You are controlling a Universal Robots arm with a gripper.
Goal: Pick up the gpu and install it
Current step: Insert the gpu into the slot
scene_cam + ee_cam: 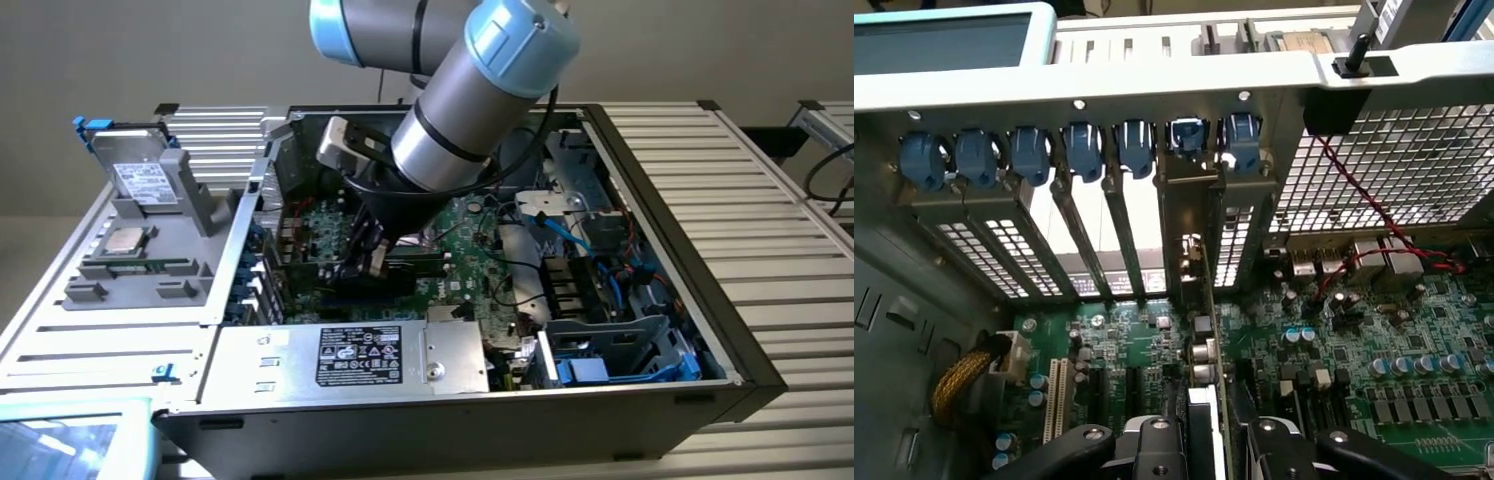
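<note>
My gripper [368, 256] reaches down into the open computer case [667, 290] and is shut on the gpu [390, 268]. The card stands on edge over the green motherboard [461, 250]. In the wrist view the gpu [1201, 365] shows edge-on between my two black fingers [1154, 450]. Its silver end bracket [1189, 200] stands upright against the rear slot openings, under the row of blue clips [1184, 135]. The card's lower edge is low over the expansion slots [1144, 390]. Whether it is seated I cannot tell.
A grey power supply [354, 355] lies at the case's near edge. Blue and black cables [587, 270] and drive bays fill the exterior view's right. A tray with a drive and a processor [134, 235] sits outside at the exterior view's left. A rear mesh grille [1394, 170] has red wires.
</note>
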